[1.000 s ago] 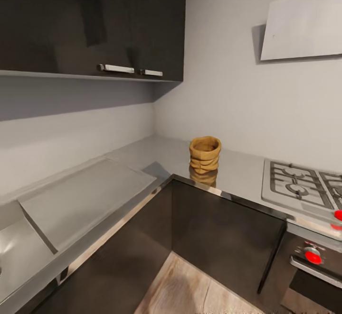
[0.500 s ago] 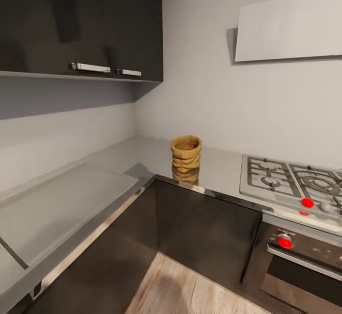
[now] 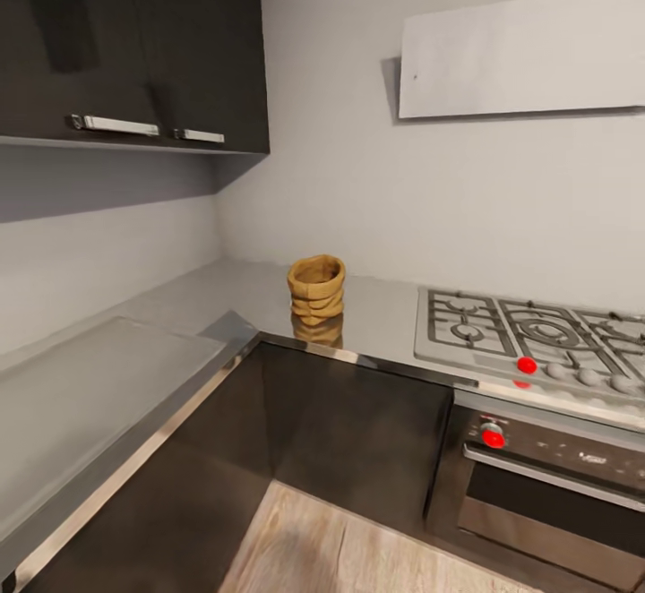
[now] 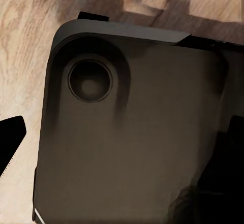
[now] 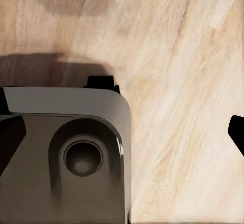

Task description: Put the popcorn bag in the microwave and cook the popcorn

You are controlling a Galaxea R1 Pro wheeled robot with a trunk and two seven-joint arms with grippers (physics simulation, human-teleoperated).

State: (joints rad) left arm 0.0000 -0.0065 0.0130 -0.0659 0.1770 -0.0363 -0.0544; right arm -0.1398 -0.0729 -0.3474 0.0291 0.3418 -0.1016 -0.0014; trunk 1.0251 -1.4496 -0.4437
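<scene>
The popcorn bag [image 3: 315,288], a small mustard-yellow sack with a rolled rim, stands upright on the grey countertop [image 3: 385,320] near the inner corner, close to the back wall. The microwave and the popcorn are out of view. In the left wrist view, my left gripper [image 4: 122,142] hangs open over the robot's dark base [image 4: 127,82], with its fingertips [image 4: 10,142] at the picture's edges. My right gripper [image 5: 122,135] is also open, above the base [image 5: 61,153] and the wooden floor [image 5: 178,82]. Neither holds anything.
A steel gas hob [image 3: 528,333] with one red knob lies right of the bag, and a built-in oven [image 3: 546,485] sits below it. Dark upper cabinets [image 3: 134,38] hang at the left, and a pale hood [image 3: 520,51] above the hob. Dark base cabinets [image 3: 349,432] form an L around the wooden floor [image 3: 340,548].
The camera has turned to the right: the bag and counter corner sit further left in the picture, and more of the hob and oven shows. The bag itself has not moved.
</scene>
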